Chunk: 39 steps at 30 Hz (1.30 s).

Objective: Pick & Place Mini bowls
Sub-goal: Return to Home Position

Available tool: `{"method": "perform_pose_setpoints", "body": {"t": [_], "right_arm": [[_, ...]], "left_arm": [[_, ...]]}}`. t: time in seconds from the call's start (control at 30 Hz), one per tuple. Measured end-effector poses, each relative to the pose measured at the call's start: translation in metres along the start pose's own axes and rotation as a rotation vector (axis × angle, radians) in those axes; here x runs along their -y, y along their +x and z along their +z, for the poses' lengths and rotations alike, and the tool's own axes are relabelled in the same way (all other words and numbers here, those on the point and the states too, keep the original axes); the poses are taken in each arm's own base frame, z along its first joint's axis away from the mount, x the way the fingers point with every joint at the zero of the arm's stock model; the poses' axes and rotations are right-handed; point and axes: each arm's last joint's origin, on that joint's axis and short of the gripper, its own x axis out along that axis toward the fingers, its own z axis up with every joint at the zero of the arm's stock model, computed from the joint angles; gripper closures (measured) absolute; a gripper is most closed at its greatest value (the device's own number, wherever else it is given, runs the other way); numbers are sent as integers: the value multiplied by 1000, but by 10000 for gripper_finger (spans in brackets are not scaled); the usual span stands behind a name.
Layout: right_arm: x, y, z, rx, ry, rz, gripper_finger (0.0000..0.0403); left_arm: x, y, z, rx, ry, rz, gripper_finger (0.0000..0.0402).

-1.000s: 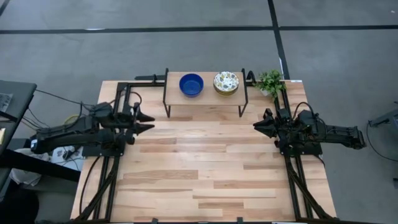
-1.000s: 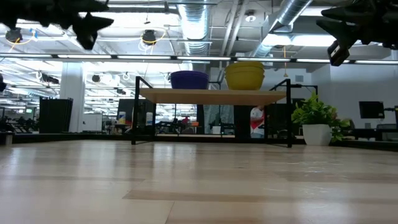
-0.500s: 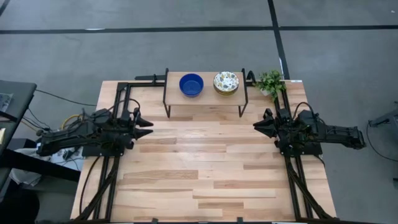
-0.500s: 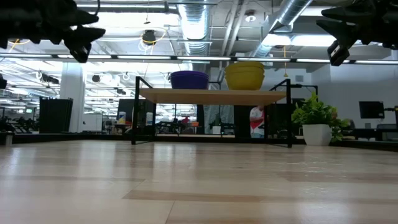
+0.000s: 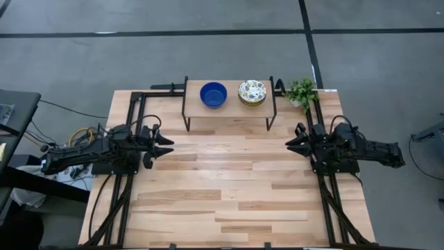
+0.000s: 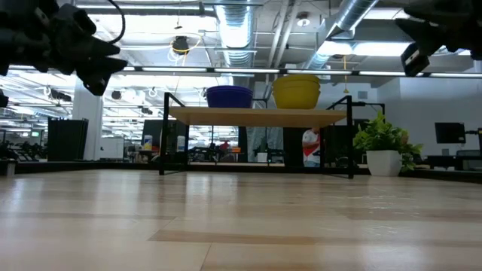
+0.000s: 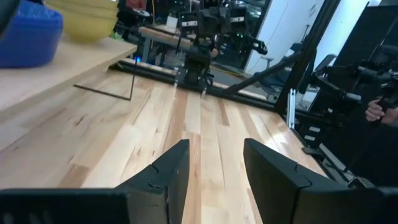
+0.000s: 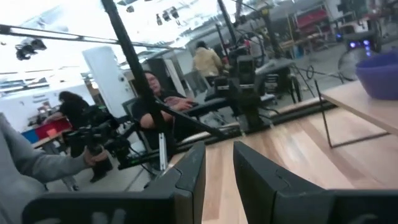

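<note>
A cobalt blue bowl [image 5: 214, 95] and a stack of floral speckled bowls [image 5: 252, 92] stand on a small raised wooden shelf [image 5: 229, 107] at the table's far edge. From the side the floral stack [image 6: 297, 91] shows yellow outsides, and the blue bowl [image 6: 229, 96] stands next to it. I cannot tell how many blue bowls are nested there. My left gripper [image 5: 166, 146] hovers open over the table's left side, well short of the shelf. My right gripper [image 5: 289, 142] hovers mostly closed over the right side. Both grippers are empty [image 7: 214, 168] [image 8: 219, 171].
A potted green plant [image 5: 301, 91] stands at the far right corner beside the shelf. Black frame rails [image 5: 326, 194] run along the table's left and right sides. The wooden tabletop [image 5: 229, 187] lies between the arms. People [image 8: 155, 93] stand in the room beyond.
My left gripper has moved toward the table's near edge and come down a little, staying open. My right gripper has edged back toward the table's right edge. The bowls have stayed in place on the shelf.
</note>
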Motion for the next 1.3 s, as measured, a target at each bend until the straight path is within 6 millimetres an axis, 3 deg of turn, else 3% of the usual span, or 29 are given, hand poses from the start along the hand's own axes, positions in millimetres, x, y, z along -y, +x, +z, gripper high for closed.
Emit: {"method": "perform_pose_setpoints", "body": {"t": [0.67, 1.17, 1.3], "right_arm": [[2, 0, -14, -142, -46, 3, 331], [-2, 1, -3, -7, -73, 55, 331], [6, 6, -26, -26, -17, 65, 331]], "left_arm": [[-2, 1, -6, -15, 51, 3, 252], [-2, 1, -6, -16, 51, 3, 252], [-2, 1, -6, -16, 58, 3, 252]]}}
